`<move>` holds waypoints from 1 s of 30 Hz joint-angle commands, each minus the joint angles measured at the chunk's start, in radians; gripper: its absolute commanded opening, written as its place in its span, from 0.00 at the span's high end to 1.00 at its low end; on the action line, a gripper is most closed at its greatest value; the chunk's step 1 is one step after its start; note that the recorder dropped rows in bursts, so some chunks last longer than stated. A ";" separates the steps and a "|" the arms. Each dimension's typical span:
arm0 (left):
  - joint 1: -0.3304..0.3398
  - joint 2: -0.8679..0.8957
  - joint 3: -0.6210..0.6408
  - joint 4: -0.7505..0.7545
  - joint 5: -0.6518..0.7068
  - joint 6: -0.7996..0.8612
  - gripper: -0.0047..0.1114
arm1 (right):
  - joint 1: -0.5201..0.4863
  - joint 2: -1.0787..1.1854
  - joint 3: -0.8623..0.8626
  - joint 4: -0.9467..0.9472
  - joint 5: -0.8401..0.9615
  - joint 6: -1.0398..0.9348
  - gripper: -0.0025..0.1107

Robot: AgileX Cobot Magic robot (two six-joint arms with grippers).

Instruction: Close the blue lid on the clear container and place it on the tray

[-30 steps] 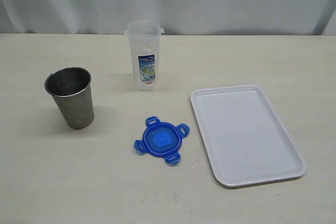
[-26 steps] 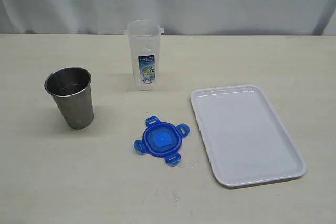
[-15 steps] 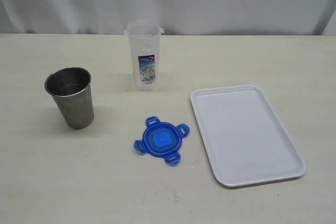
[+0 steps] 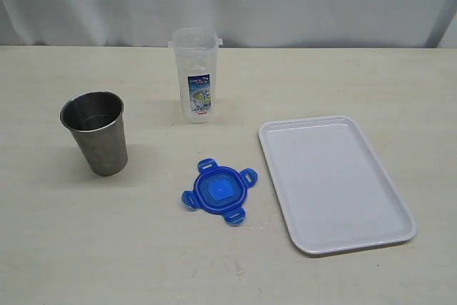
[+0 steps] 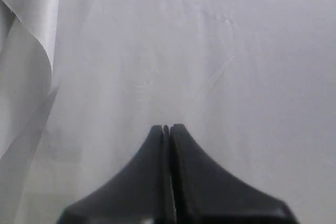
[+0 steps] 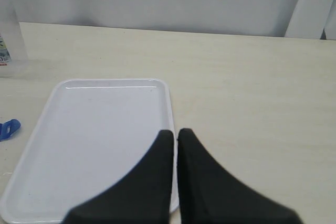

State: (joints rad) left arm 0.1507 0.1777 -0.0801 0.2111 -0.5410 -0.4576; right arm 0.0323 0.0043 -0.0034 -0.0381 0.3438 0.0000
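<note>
Four snap-lock flaps stand splayed outward around the blue lid point(image 4: 218, 192), which lies flat on the table point(image 4: 107, 248). With the flaps unlatched, the lid should be able to seat on a rim before each flap is pressed down. The clear container point(image 4: 196, 75) stands upright toward the far side of the table, well apart from the lid. Its mouth is open and its printed label faces the exterior camera, so you can read it as uncapped and ready to be closed. The tray point(image 4: 335, 180) lies to the right of the lid, near it but not touching, and bare; it is the destination for the closed container. A steel cup point(image 4: 96, 132) stands upright at the left, apart from everything else, and likely plays no part.

Neither arm appears in the exterior view. Your left tool point(image 5: 166, 128) is clenched on nothing and faces a white cloth backdrop point(image 5: 210, 51). Your right tool point(image 6: 176, 132) is likewise clenched and empty, held back short of the tray's near end. Nothing is grasped yet; you would have to part a tool's jaws before taking the lid.
</note>
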 commanded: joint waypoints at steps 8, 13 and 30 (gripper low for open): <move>0.001 0.529 -0.044 0.233 -0.102 -0.065 0.16 | -0.007 -0.004 0.003 0.002 0.000 -0.008 0.94; 0.001 0.776 -0.044 0.380 -0.238 -0.063 0.06 | -0.007 -0.004 0.003 0.002 0.000 -0.008 0.94; 0.001 1.428 -0.060 0.378 -0.660 0.342 0.06 | -0.007 -0.004 0.003 0.002 0.000 -0.008 0.94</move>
State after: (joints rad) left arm 0.1507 1.5429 -0.1249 0.5898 -1.1436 -0.1768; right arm 0.0323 0.0043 -0.0034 -0.0381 0.3457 0.0000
